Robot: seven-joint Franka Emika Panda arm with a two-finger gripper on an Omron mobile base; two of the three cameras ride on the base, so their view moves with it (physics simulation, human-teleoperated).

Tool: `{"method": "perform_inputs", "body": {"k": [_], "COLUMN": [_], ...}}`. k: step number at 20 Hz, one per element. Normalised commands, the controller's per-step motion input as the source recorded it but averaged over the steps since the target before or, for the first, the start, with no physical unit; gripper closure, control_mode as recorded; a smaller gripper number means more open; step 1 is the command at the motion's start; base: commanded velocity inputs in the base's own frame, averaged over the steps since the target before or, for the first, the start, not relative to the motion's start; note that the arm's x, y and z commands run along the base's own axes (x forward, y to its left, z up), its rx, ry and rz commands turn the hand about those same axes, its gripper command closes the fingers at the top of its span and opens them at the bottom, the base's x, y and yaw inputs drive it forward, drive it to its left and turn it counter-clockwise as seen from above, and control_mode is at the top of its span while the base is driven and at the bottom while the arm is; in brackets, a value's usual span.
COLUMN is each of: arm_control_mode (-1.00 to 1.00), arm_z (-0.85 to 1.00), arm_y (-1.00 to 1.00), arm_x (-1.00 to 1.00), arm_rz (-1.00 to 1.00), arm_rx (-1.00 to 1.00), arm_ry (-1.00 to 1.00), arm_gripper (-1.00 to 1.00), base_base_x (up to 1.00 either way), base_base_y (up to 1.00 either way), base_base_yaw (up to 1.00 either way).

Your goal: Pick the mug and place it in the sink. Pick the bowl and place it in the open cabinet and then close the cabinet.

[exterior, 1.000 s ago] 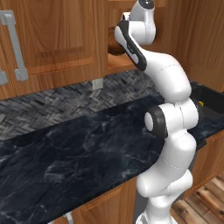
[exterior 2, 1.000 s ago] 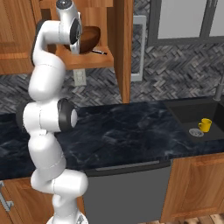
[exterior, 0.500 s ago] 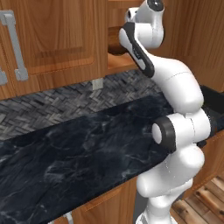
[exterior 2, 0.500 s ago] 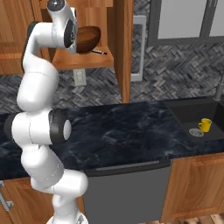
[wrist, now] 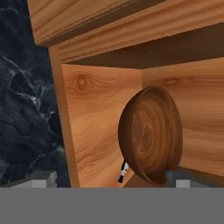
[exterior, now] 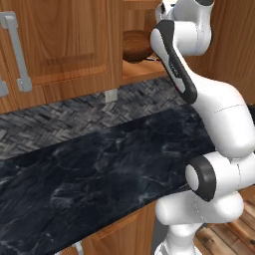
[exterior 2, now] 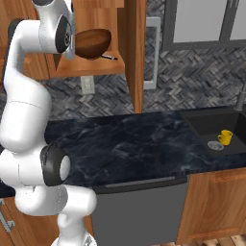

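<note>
Hand view showed the claw spread apart, empty; just ahead, the smooth round wooden bowl sat inside the wood-grained cabinet.

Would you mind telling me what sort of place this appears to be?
A rendered home kitchen, most likely: a dark marbled stone counter, a matte black sink holding a small yellow mug, and warm brown wooden wall cabinets.

I see the bowl inside the open cabinet, apparently on its shelf; off right, the mug sits in the sink
</note>
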Motion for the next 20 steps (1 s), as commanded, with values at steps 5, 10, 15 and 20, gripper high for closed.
{"method": "perform_inputs", "body": {"k": [5,10,15,20], "arm_control_mode": [-1.00,-1.00,-1.00,-1.00], "arm_z": [0.52,0.00,0.00,0.00], "arm_y": [-0.12,-0.20,-0.21,-0.44], "arm_x": [-1.00,-1.00,-1.00,-1.00], "arm_rz": [0.01,0.04,0.01,0.01], "arm_rx": [0.10,0.22,0.16,0.20], "arm_ry": [-0.01,-0.02,-0.14,-0.33], "arm_gripper": [-1.00,-1.00,-1.00,-1.00], "base_base_x": [0.00,0.00,0.00,0.00], "base_base_y": [0.00,0.00,0.00,0.00], "base_base_yaw": [0.00,0.00,0.00,0.00]}}
